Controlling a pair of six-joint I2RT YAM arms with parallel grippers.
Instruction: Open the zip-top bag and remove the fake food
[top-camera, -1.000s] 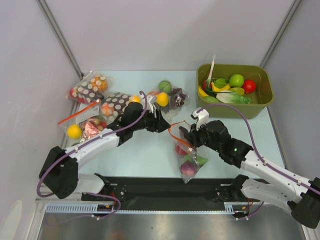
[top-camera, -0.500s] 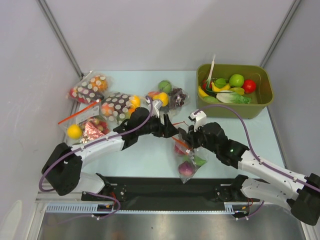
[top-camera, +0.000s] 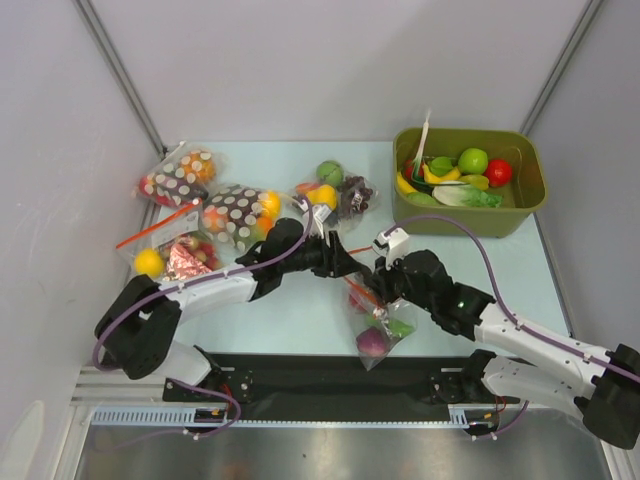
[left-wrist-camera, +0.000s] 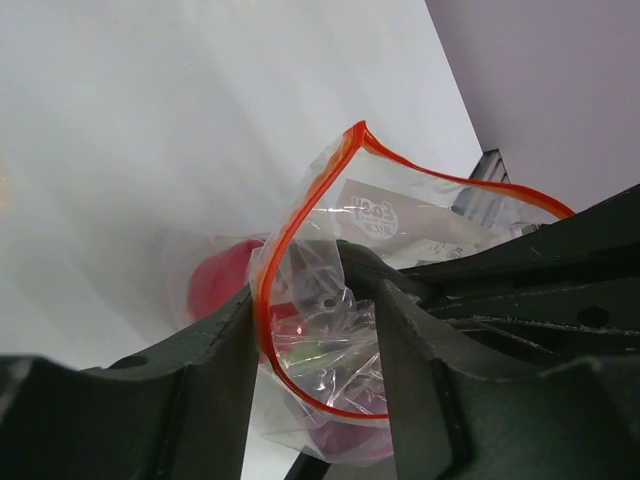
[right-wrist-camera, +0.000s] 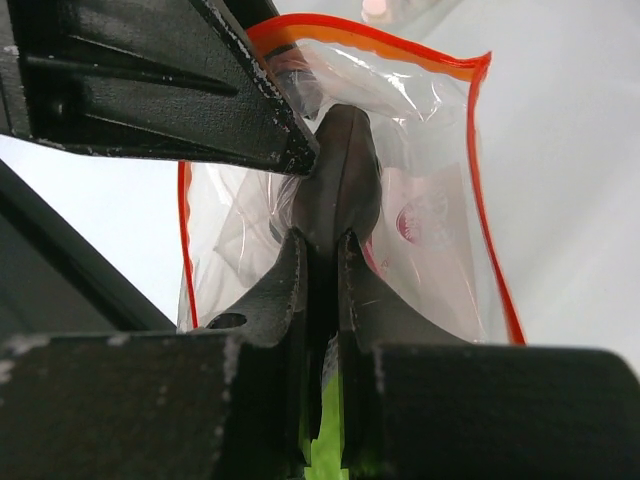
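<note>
The zip-top bag (top-camera: 378, 318) hangs from my right gripper (top-camera: 378, 283) over the table's near middle, its red-orange strip spread into an open loop. Inside are a red ball (top-camera: 360, 298), a green piece (top-camera: 400, 326) and a round purple piece (top-camera: 372, 342); a dark grey piece shows at the mouth. In the right wrist view my right gripper (right-wrist-camera: 322, 240) is shut on one wall of the bag (right-wrist-camera: 430, 200). My left gripper (top-camera: 348, 262) is at the mouth. In the left wrist view it (left-wrist-camera: 315, 300) is open, with the bag's (left-wrist-camera: 400, 215) other lip between its fingers.
A green bin (top-camera: 535, 185) of toy food stands at the back right. Two brown dotted bags (top-camera: 235, 212) (top-camera: 180, 175), a bag with a yellow ball (top-camera: 165, 255) and a bag with a green ball (top-camera: 340, 190) lie at the back left and middle.
My left gripper has moved slightly right at the bag's mouth, and now straddles its lip. My right gripper and the bag have shifted slightly toward me.
</note>
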